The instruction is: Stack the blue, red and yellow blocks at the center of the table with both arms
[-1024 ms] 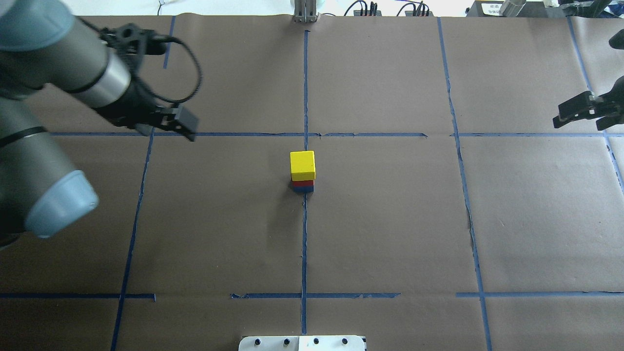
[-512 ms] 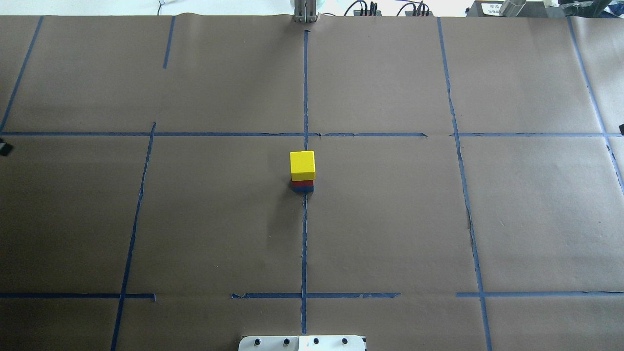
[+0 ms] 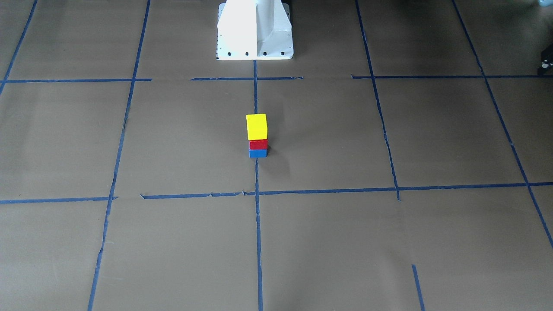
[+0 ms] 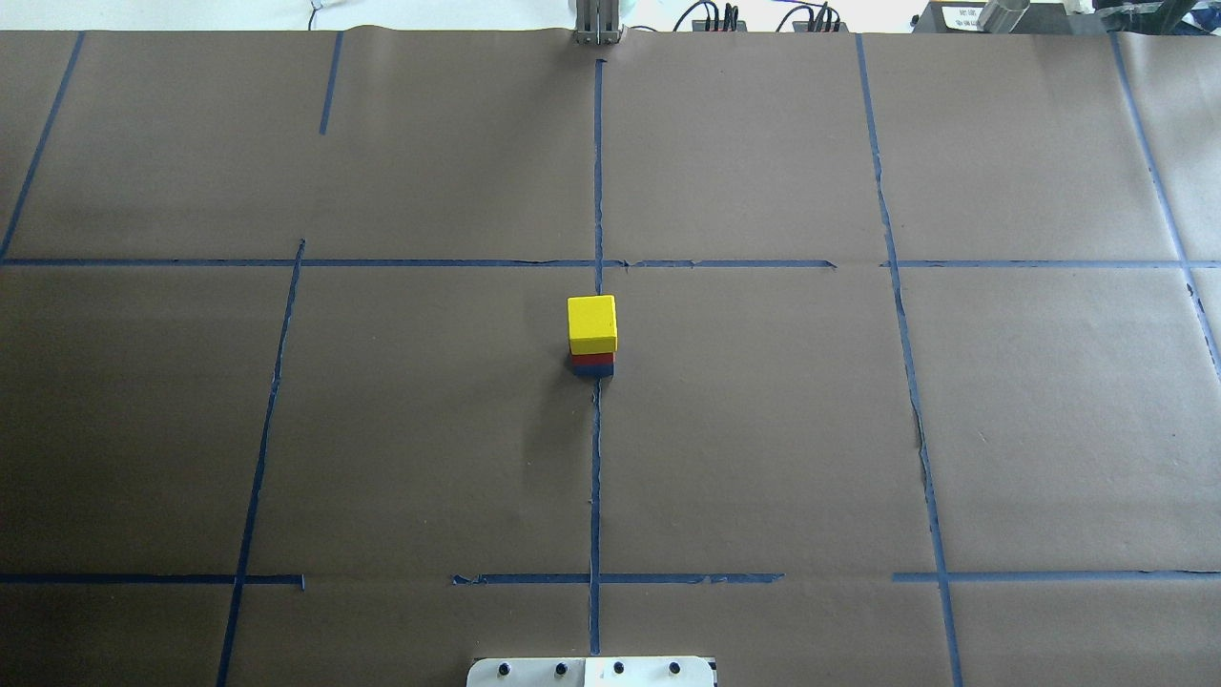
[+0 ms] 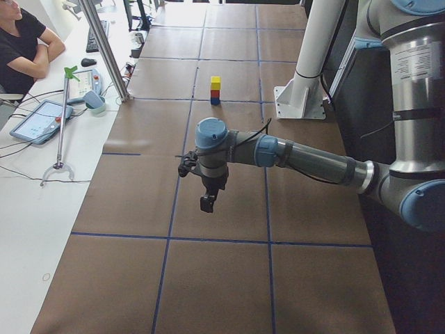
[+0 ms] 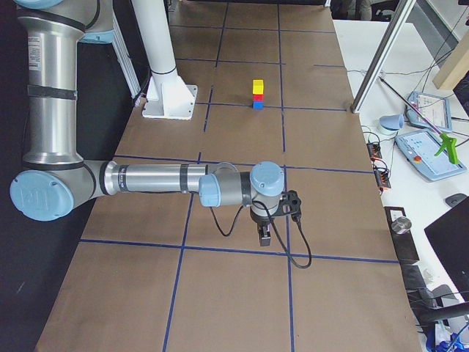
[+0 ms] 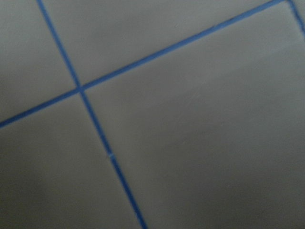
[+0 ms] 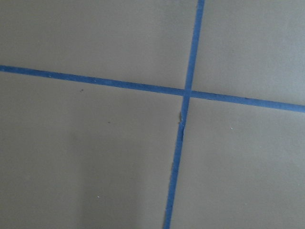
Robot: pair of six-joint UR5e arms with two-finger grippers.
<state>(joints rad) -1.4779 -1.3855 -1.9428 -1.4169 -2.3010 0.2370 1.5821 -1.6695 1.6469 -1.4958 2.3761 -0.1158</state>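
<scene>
A yellow block point(image 4: 591, 322) sits on a red block point(image 4: 593, 359), which sits on a blue block point(image 4: 594, 369), at the table's center on the blue tape line. The stack also shows in the front view, with yellow point(image 3: 256, 126), red point(image 3: 258, 144) and blue point(image 3: 258, 153). My left gripper point(image 5: 206, 203) hangs over the table's left end, far from the stack. My right gripper point(image 6: 264, 238) hangs over the right end. Both show only in the side views, and both are open. Both wrist views show only paper and tape.
Brown paper with a blue tape grid point(image 4: 597, 191) covers the table. The robot's white base point(image 3: 255, 30) stands at the near middle edge. A seated operator point(image 5: 21, 42) and tablets point(image 5: 38, 120) are at a side desk beyond the far edge.
Both arms have left the overhead view, the left one out to the left, the right one out to the right. The stack has not moved.
</scene>
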